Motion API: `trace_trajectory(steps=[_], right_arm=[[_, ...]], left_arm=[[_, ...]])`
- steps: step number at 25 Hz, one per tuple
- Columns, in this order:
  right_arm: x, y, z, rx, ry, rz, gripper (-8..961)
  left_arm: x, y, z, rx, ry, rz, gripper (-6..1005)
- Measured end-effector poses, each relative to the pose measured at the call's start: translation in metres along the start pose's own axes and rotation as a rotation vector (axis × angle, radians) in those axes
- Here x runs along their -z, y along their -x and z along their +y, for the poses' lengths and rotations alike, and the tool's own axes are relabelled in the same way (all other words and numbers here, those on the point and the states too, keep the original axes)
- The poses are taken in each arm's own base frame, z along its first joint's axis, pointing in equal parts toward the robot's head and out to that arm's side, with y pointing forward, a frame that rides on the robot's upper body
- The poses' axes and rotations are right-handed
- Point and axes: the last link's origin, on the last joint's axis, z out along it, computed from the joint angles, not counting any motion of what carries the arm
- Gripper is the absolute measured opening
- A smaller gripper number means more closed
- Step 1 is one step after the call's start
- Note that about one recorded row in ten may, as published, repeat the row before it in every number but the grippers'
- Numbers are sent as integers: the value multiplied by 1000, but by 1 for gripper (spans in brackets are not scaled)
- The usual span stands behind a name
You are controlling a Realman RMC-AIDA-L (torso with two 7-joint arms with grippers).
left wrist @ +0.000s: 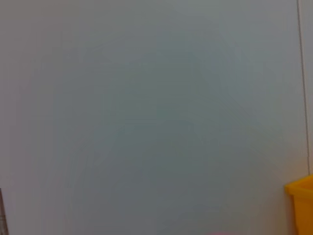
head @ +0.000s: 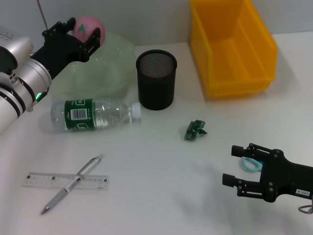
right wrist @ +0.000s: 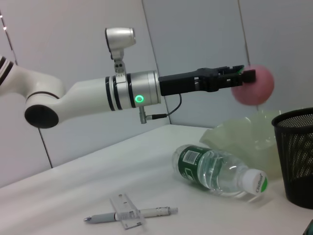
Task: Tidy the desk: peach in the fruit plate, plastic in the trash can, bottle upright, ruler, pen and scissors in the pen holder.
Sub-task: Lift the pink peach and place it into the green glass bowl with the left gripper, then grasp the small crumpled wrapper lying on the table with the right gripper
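Black-fingered, the right gripper [head: 234,165] hangs spread and empty nearest the robot, with the teal scissors [head: 250,163] just behind its fingers. Beyond it lies the crumpled green plastic [head: 195,129], then the mesh pen holder [head: 156,78]. Farthest, beyond the pen holder, the left gripper [head: 84,32] is letting go of the pink peach [head: 88,29], raised over the pale green fruit plate [head: 115,63].

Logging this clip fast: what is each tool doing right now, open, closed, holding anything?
Left tool: opening, letting go of the peach above the fruit plate.
Right tool: open, holding nothing, low over the desk by the scissors.
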Motion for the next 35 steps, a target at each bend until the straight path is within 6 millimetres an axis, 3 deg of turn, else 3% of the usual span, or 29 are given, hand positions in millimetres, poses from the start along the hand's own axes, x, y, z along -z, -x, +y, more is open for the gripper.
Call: trace_trajectory(steps=[1, 6, 11, 12, 13, 15, 17, 18, 20, 22, 24, 26, 27, 28, 30, 31, 32, 35], right_arm=[[0, 0, 0, -6, 1, 0, 814], [2, 3, -2, -43, 0, -7, 813], [15, 16, -9, -121, 16, 2, 813], [27, 31, -12, -151, 37, 14, 813], [27, 31, -12, -151, 37, 14, 813], [39, 48, -16, -176, 41, 33, 813], [53, 81, -29, -212, -14, 109, 813], [53, 81, -29, -212, -14, 109, 813], [54, 103, -38, -228, -67, 178, 812], [42, 131, -51, -254, -120, 304, 812], [35, 139, -55, -263, -133, 354, 812], [15, 153, -60, -257, -151, 456, 812], [-7, 157, -64, -246, -164, 552, 812], [-7, 157, -64, -246, -164, 552, 812], [-39, 156, -66, -214, -182, 679, 812], [-39, 156, -66, -214, -182, 679, 812], [-55, 153, -65, -190, -192, 733, 812], [-68, 148, -64, -177, -202, 772, 812]], left_arm=[[1, 1, 0, 2, -2, -1, 506], [13, 8, 0, 36, 0, 17, 745], [57, 17, 17, 97, 140, 132, 842], [79, 21, 28, 101, 237, 164, 862], [79, 21, 28, 101, 237, 164, 861], [100, 26, 39, 85, 338, 175, 859], [125, 37, 53, 77, 453, 147, 857], [125, 37, 53, 77, 453, 147, 857], [138, 48, 60, 83, 476, 113, 857], [147, 56, 64, 88, 479, 89, 857], [152, 60, 67, 92, 475, 80, 856], [154, 62, 69, 96, 477, 75, 856], [155, 63, 72, 98, 488, 70, 856], [155, 63, 72, 98, 488, 70, 856], [154, 63, 77, 94, 523, 64, 856], [154, 63, 77, 94, 523, 64, 856], [153, 63, 79, 91, 538, 61, 856], [151, 62, 81, 89, 560, 54, 855]])
